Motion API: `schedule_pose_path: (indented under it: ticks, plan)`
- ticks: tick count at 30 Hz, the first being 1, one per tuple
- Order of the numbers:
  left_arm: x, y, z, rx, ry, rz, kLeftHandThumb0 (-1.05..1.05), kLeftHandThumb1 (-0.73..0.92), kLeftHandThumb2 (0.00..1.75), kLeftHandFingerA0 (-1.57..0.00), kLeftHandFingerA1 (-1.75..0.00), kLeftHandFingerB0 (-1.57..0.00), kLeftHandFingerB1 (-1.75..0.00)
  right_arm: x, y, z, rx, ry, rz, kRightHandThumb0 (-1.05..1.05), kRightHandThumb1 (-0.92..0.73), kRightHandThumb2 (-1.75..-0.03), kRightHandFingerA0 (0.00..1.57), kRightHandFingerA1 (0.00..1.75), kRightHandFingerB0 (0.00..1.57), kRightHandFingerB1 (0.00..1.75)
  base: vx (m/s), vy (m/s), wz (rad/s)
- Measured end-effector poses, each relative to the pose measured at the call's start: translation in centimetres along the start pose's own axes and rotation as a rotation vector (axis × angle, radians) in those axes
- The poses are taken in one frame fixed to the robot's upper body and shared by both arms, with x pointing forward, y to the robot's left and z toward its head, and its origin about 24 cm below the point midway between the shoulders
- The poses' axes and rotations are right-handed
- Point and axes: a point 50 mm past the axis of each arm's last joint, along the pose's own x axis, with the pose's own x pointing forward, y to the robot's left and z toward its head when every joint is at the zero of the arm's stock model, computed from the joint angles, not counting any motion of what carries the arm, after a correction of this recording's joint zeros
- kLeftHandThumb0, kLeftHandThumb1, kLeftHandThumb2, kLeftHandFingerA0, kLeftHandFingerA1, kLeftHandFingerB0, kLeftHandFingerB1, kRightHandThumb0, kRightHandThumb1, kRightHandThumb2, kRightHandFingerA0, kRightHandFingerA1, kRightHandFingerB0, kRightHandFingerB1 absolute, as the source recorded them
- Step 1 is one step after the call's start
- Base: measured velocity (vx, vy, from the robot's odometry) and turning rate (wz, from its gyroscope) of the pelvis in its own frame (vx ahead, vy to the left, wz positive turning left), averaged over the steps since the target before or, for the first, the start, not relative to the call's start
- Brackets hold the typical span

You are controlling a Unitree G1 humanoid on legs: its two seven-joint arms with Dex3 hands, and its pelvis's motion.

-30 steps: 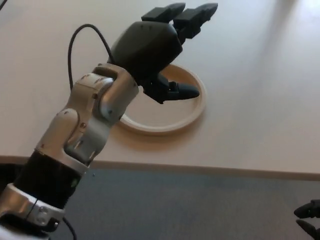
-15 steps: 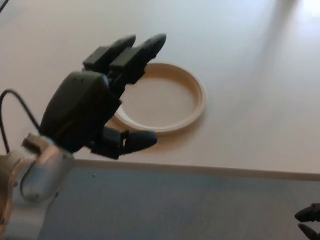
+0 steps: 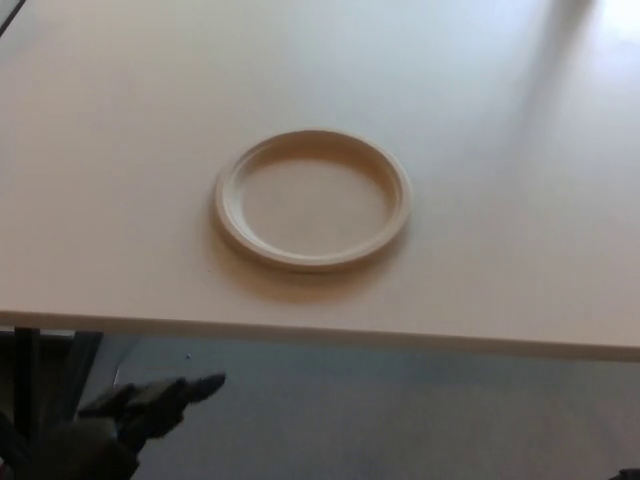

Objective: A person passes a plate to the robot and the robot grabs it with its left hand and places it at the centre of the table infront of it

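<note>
Head view: plate (image 3: 313,199) lies flat mid-tabletop (image 3: 120,120); placing looks complete; left robot hand (image 3: 150,400), blurred below the edge, grip state unreadable; nothing further needed.

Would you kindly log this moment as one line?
plate: flat on table | left hand: below table edge, empty | right hand: barely visible

The left hand (image 3: 150,400) is now down below the table edge (image 3: 300,330), well clear of the plate (image 3: 313,199) it covered earlier.
</note>
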Motion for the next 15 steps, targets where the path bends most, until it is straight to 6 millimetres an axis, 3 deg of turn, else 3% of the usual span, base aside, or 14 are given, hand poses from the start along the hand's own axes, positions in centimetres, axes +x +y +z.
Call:
schedule_pose_path:
  ticks: [1,2,7,8,9,10,14,15]
  plan:
    - [-0.6,-0.7,-1.1,-0.011,0.039,-0.031,-0.76,0.59,0.58,-0.24,-0.32,-0.22,-0.29,-0.1,0.4,-0.4,0.003,0.009,0.009,-0.73,-0.83,-0.66,0.37,0.58,0.34,0.46,0.0,0.0,0.0]
    - [-1.0,-1.2,-1.9,-0.015,0.066,-0.051,-0.75,0.61,0.59,-0.31,-0.35,-0.28,-0.3,-0.1,0.7,-0.6,0.005,0.017,0.015,-0.71,-0.67,-1.1,0.33,0.63,0.25,0.55,0.0,0.0,0.0]
    - [-1.4,-2.2,-4.8,-0.022,0.16,-0.098,-0.82,0.67,0.61,-0.33,-0.34,-0.28,-0.3,-0.3,1.4,-1.4,0.005,0.035,0.031,-0.73,-0.67,-1.1,0.33,0.63,0.22,0.54,0.0,0.0,0.0]
    - [-1.3,-2.5,-5.8,-0.021,0.187,-0.113,-0.83,0.72,0.63,-0.33,-0.33,-0.27,-0.29,-0.3,1.5,-1.5,0.005,0.038,0.033,-0.72,-0.84,-0.65,0.35,0.57,0.33,0.46,0.0,0.0,0.0]
    - [-1.2,-2.5,-6.2,-0.018,0.199,-0.119,-0.83,0.72,0.63,-0.33,-0.33,-0.27,-0.29,-0.3,1.5,-1.6,0.005,0.039,0.034,-0.72,-0.84,-0.65,0.35,0.57,0.33,0.46,0.0,0.0,0.0]
    - [-0.9,-2.6,-6.8,-0.016,0.22,-0.129,-0.86,0.65,0.96,-0.22,-0.42,-0.15,-0.39,-0.3,1.6,-1.6,0.006,0.04,0.035,-0.71,-0.83,-0.65,0.35,0.56,0.34,0.46,0.0,0.0,0.0]
    - [-0.1,-2.9,-8.5,-0.002,0.283,-0.155,-0.84,0.69,0.98,-0.23,-0.44,-0.17,-0.4,-0.3,1.7,-1.6,0.009,0.04,0.038,-0.72,-0.81,-0.67,0.33,0.57,0.34,0.48,0.0,0.0,0.0]
    - [0.1,-3.0,-9.1,0.002,0.311,-0.161,-0.82,0.71,0.98,-0.21,-0.43,-0.16,-0.4,-0.3,1.8,-1.6,0.01,0.039,0.039,-0.73,-0.66,-1.07,0.34,0.63,0.24,0.54,0.0,0.0,0.0]
